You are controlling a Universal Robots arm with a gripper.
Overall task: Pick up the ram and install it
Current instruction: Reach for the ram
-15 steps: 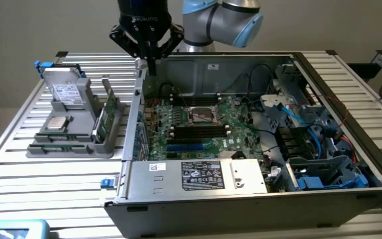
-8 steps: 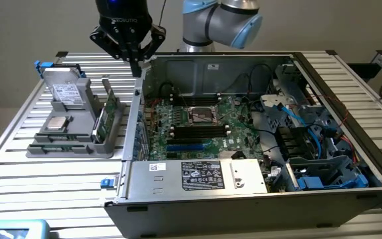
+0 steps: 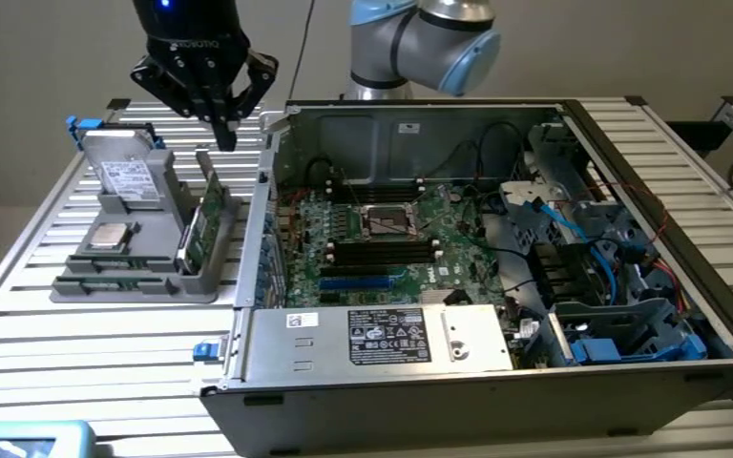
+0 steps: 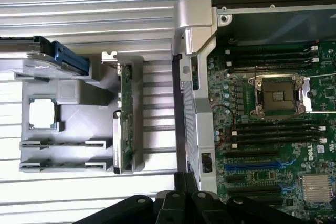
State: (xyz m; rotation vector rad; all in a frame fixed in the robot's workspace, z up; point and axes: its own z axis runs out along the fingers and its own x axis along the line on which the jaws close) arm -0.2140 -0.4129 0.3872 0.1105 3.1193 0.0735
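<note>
- Hovering over the far end of the grey parts tray (image 3: 125,284), my gripper (image 3: 226,141) is clenched, fingers pressed together with nothing between them.
- The ram (image 3: 213,202) stands on its long edge in a slot at the tray's near end. It is on the exterior view's left, just beside the open computer case (image 3: 252,382). My fingertips hang high up, well away from it.
- In the wrist view the ram (image 4: 125,119) appears edge-on as a thin dark strip, with my closed gripper (image 4: 184,182) dark in the foreground.
- Progress, as I judge it: the pick-up is not yet done, since the ram sits untouched in its tray, and so the install is not done either.
- The black memory slots (image 3: 380,250) on the motherboard (image 3: 341,224) lie on the near and far sides of the processor socket (image 3: 388,219), and they look unfilled.
- Also in the tray are a hard drive (image 3: 125,172) at the far end and a square processor (image 3: 112,235) nearer.
- Legible writing: "ROBOTIQ" in pale letters on my gripper's body, and "DELL" printed on the motherboard in the wrist view.
- The power supply (image 3: 392,336) at the near side carries a label of marks and fine print too small to read, and the hard drive's sticker is the same.
</note>
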